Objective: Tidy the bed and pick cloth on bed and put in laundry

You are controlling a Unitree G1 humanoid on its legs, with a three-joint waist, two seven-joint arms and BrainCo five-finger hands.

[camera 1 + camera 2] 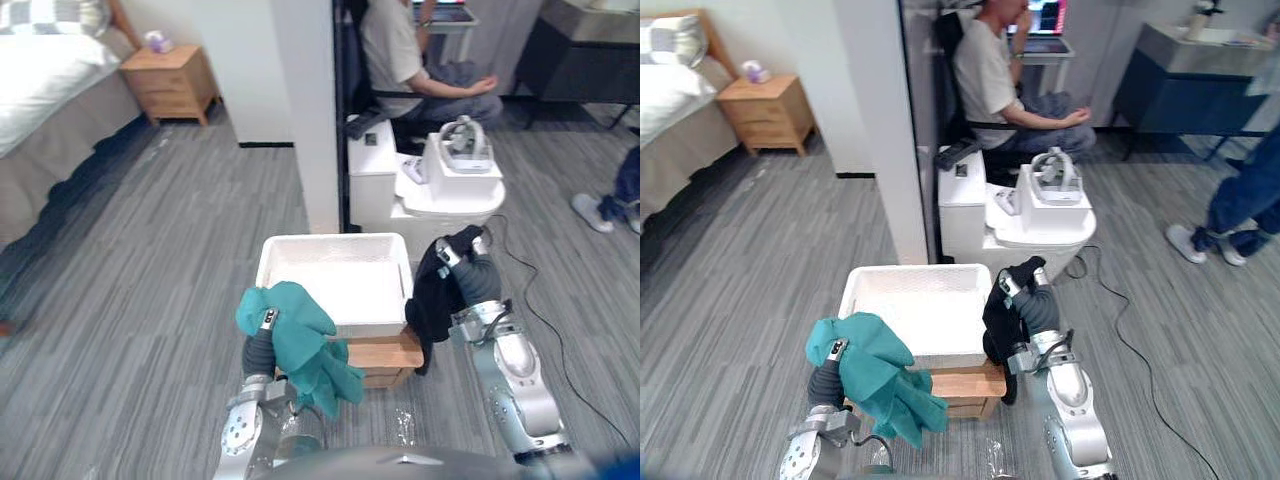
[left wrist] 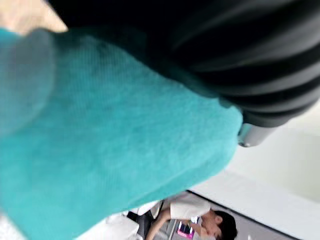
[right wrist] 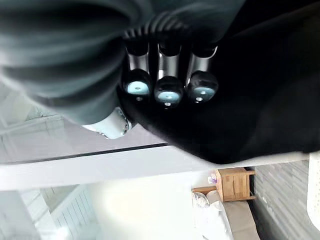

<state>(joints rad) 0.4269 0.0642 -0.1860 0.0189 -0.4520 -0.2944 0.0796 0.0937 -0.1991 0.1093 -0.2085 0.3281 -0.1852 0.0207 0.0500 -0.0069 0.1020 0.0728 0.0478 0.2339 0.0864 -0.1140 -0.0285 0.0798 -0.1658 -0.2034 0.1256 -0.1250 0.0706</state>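
Left eye view took in the bed (image 1: 50,90), which stood well away, far ahead of the left hand (image 1: 266,322) and off to its outer side, with a wooden nightstand (image 1: 172,82) beside it. A person (image 1: 400,60) sat a good way beyond the right hand (image 1: 462,265). Closer in, a white tub (image 1: 335,245) sat between the two hands and just ahead of them, resting on a low wooden stool (image 1: 385,355).

A teal cloth (image 1: 300,335) was draped over the left hand and hung down from it, just short of the tub's near corner. That hand was closed on the cloth, which covered most of its fingers. A black cloth (image 1: 435,285) hung from the right hand, just beside the tub's right side wall. In the right wrist view the fingers (image 3: 168,92) were curled tight into the black cloth, gripping it.
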